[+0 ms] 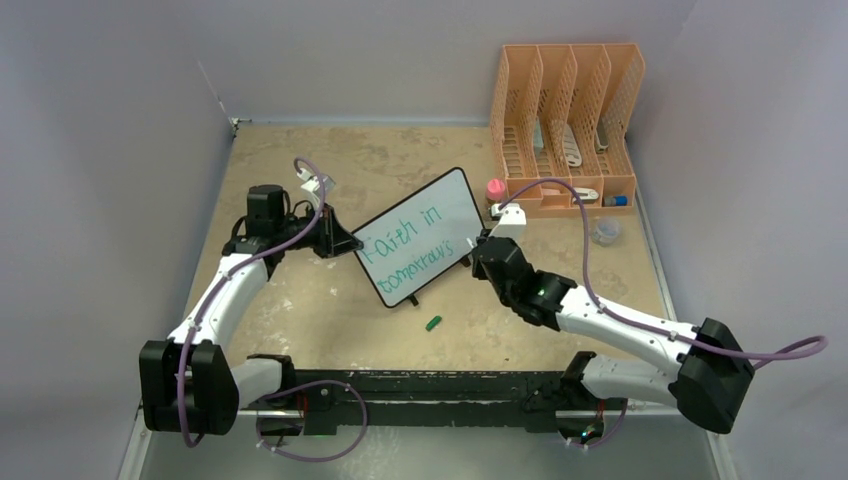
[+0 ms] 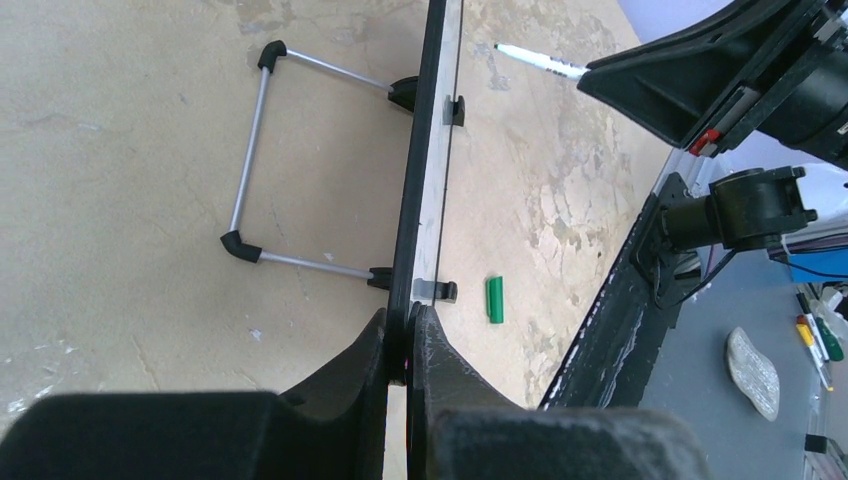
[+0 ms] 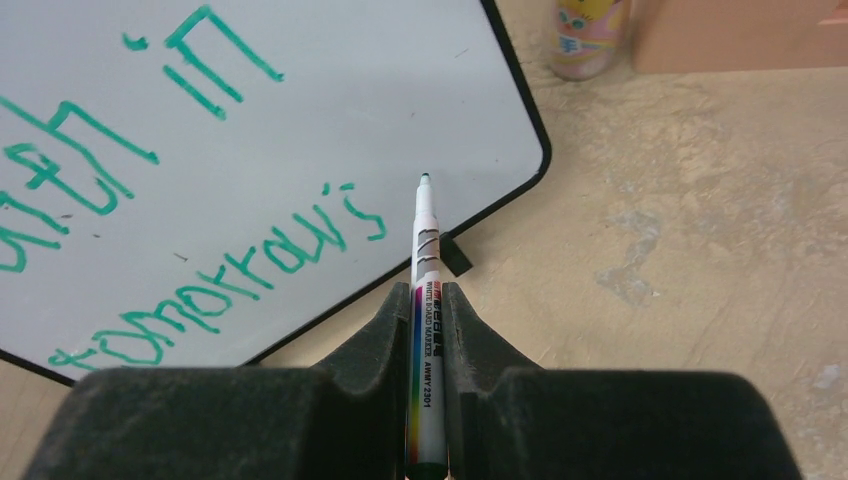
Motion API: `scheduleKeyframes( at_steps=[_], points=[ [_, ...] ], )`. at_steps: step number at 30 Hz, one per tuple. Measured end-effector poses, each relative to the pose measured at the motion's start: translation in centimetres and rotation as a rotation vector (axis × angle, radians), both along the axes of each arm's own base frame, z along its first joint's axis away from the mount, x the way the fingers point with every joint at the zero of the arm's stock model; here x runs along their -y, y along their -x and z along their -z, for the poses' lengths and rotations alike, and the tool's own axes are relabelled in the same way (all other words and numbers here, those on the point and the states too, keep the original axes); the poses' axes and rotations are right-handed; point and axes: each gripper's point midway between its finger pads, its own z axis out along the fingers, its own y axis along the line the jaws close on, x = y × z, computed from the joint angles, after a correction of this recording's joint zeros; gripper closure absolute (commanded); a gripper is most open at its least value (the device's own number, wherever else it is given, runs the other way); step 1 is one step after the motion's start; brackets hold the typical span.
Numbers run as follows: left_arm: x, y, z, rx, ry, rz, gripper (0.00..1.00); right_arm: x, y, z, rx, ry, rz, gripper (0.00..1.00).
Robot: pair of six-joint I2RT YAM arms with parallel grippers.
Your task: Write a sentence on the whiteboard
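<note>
The whiteboard (image 1: 420, 235) stands tilted at the table's middle, black-framed. It bears the green sentence (image 1: 412, 245) "Faith in tomorrow's". My left gripper (image 1: 340, 240) is shut on the board's left edge, seen edge-on in the left wrist view (image 2: 425, 180). My right gripper (image 1: 480, 248) is shut on a white marker (image 3: 424, 300) with a green tip. The tip hovers just off the board's lower right corner (image 3: 480, 150), right of "tomorrow's" (image 3: 230, 275). The marker also shows in the left wrist view (image 2: 540, 62).
A green marker cap (image 1: 433, 322) lies on the table in front of the board, also in the left wrist view (image 2: 494, 299). An orange file rack (image 1: 565, 125) stands at the back right. A small pink bottle (image 1: 495, 190) and a clear cup (image 1: 604, 231) sit near it.
</note>
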Motion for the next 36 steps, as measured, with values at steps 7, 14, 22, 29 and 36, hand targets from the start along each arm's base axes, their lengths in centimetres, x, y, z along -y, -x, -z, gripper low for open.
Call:
scheduleKeyframes(
  at_steps=[7, 14, 22, 29, 36],
  points=[
    [-0.2, -0.4, 0.0, -0.009, -0.02, -0.002, 1.0, 0.0, -0.7, -0.4, 0.027, 0.011, -0.029, 1.0],
    [-0.2, -0.4, 0.0, -0.012, -0.021, -0.002, 1.0, -1.0, -1.2, -0.3, 0.048, 0.022, -0.075, 1.0],
    [-0.2, -0.4, 0.0, -0.012, -0.021, -0.003, 1.0, -1.5, -1.7, 0.2, 0.051, 0.034, -0.096, 1.0],
    [-0.2, -0.4, 0.0, -0.012, -0.021, -0.003, 1.0, -1.7, -1.9, 0.0, 0.062, 0.031, -0.098, 1.0],
    [-0.2, -0.4, 0.0, -0.012, -0.021, -0.003, 1.0, -1.7, -2.2, 1.1, 0.045, 0.056, -0.097, 1.0]
  ],
)
